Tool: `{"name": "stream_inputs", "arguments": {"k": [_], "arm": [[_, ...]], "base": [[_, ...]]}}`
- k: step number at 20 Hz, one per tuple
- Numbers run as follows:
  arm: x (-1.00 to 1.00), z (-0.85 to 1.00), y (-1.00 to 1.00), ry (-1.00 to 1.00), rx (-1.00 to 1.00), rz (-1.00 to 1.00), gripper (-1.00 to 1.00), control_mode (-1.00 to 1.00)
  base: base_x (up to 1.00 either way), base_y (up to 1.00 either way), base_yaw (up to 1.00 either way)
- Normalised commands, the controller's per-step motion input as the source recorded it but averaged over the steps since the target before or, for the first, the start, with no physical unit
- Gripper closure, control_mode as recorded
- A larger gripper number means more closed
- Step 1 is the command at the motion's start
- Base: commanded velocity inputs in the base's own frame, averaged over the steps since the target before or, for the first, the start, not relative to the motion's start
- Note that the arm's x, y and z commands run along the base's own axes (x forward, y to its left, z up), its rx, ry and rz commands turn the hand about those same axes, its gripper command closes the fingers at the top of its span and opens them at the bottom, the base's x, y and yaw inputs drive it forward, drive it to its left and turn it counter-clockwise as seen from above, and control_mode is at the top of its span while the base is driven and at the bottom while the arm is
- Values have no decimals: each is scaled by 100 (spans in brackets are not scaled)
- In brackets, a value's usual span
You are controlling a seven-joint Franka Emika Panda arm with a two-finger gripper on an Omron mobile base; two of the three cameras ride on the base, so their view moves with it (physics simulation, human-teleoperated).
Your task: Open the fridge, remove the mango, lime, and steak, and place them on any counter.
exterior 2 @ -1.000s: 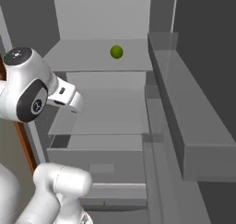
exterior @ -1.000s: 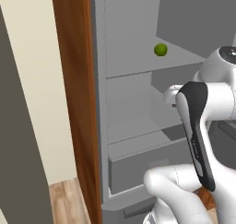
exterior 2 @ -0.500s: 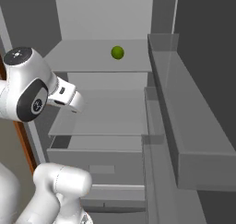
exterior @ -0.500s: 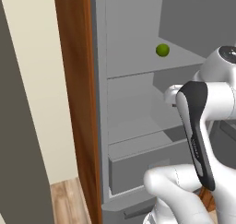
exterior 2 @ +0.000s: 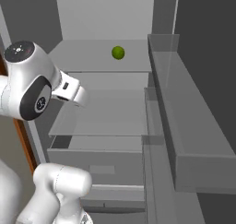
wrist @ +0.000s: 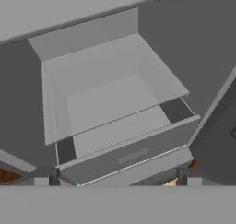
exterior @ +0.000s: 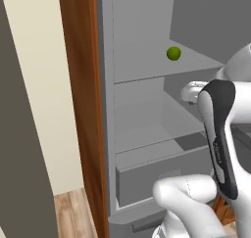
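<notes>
Right base view shows the fridge (exterior 2: 193,126) open, the lime (exterior 2: 118,52) on its upper shelf, and the empty gripper (wrist: 117,179), spread wide, must reach up to it next.

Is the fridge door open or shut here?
Open: the fridge shows its grey shelves, drawer and the lime inside.

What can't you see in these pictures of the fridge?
- Right part of the fridge shelves: the arm covers it in the left base view.
- Inside the drawer: its front wall blocks part of it in the right base view.
- Door bins: contents hidden by their walls.
- Hand: just the open fingertips poke up in the hand view.
- Lime: too small for surface detail.
</notes>
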Motion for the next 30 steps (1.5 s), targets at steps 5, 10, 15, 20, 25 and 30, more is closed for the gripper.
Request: {"name": "stream_inputs", "arguments": {"k": [5, 10, 15, 20, 25, 30], "arm": [[3, 65, -12, -12, 3, 0, -100, -100], [14, 46, 0, -9, 0, 0, -100, -100], [60, 2, -4, -13, -3, 0, -100, -100], [84, -7, -5, -14, -8, 0, -100, -100], [64, 0, -10, -4, 0, 0, -100, -100], [56, 0, -34, 1, -1, 0, -100, -100]], "base": [[0, 0, 0], [0, 0, 0], [0, 0, 0], [0, 0, 0], [0, 0, 0], [0, 0, 0]]}}
